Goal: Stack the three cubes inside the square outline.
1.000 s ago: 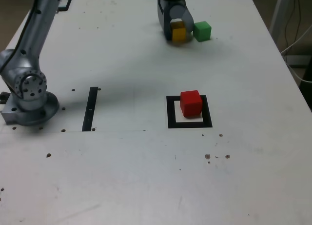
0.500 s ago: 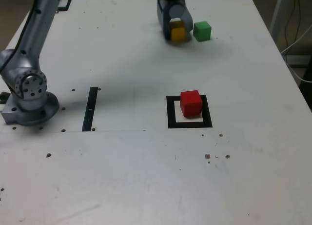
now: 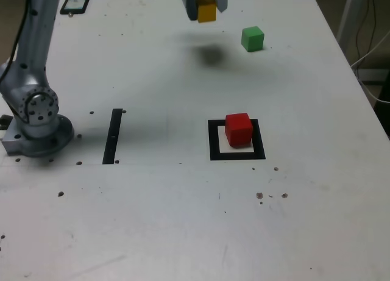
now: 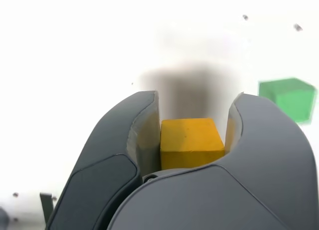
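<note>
From the exterior view I see no readable writing: my gripper (image 3: 206, 2) holds the matte yellow cube (image 3: 207, 12) clear above a scuffed white table (image 3: 183, 220), its shadow below, the green cube (image 3: 252, 38) resting to the exterior view's right, and the red cube (image 3: 239, 129) sitting inside the black square outline (image 3: 213, 141) near a thin black strip (image 3: 113, 136). On the wrist view, smooth grey fingers (image 4: 124, 140) clamp the yellow cube's sides, the green cube just beyond.

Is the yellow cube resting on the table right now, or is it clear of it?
Apart. The exterior view shows the yellow cube clamped in the gripper, its shadow cast separately on the table.
</note>
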Action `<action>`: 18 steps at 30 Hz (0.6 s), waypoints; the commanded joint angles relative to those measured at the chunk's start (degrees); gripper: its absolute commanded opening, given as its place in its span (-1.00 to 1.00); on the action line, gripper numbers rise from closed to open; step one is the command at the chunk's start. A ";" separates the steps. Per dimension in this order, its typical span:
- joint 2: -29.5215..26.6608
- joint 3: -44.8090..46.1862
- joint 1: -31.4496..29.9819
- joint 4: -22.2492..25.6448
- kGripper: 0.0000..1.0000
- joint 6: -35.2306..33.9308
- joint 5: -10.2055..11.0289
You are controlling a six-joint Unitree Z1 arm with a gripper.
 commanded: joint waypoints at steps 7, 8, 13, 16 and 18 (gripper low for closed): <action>-8.35 8.03 -9.94 0.90 -0.60 -4.78 -0.97; -9.33 9.49 -11.66 0.80 -0.60 -5.91 -1.01; -14.10 16.84 -21.40 0.04 -0.60 -13.43 -1.23; -15.87 19.86 -26.88 -0.54 -0.60 -18.30 -1.32; -16.44 21.15 -30.28 -0.81 -0.60 -21.33 -1.35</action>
